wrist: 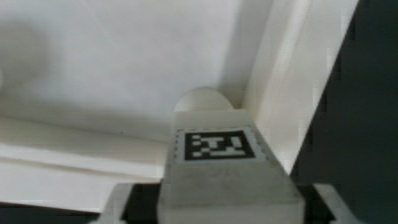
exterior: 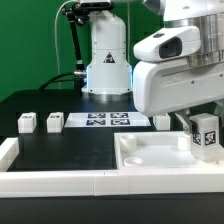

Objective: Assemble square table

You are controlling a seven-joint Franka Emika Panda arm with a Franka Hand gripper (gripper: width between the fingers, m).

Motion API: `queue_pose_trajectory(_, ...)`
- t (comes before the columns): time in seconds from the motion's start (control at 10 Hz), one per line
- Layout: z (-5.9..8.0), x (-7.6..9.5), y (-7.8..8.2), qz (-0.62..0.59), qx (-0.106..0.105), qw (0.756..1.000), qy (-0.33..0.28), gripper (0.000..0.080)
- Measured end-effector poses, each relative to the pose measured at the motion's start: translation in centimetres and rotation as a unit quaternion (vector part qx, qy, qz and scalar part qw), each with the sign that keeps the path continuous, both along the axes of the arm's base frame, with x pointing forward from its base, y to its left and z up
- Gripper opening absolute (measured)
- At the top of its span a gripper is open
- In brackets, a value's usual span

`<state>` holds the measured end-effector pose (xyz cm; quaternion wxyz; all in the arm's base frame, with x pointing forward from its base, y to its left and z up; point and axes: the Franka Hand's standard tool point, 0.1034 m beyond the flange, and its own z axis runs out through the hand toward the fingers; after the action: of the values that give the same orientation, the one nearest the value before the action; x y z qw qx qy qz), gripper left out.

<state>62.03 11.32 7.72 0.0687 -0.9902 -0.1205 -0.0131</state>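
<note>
You see the gripper (wrist: 222, 205) clamped on one white leg (wrist: 217, 146), its black-and-white square tag facing the wrist camera, over the square top (exterior: 150, 156) near its rim.

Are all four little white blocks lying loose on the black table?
No, three legs lie there; the end effector holds the fourth leg over the square top.

The square top (exterior: 150, 155) is plain white. The held leg (exterior: 206, 135) is white with a black-and-white square tag, and so are the other legs (exterior: 54, 122). The marker board (exterior: 105, 121) is white with black tags. The table (exterior: 70, 148) is black.
</note>
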Motion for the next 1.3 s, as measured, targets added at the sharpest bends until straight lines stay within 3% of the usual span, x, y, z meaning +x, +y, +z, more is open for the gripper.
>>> queue_pose_trajectory(0.3,0.00,0.00,0.01,-0.027,0.000,1.000,0.004,0.0290)
queue_pose_trajectory(0.6,-0.04,0.12,-0.01,-0.188,0.011,0.982,0.019,0.0291)
queue_pose_trajectory(0.8,-0.06,0.05,0.03,-0.336,0.015,0.941,0.040,0.0291)
queue_pose_trajectory(1.3,-0.21,-0.07,0.44,-0.594,0.019,0.800,0.082,0.0292)
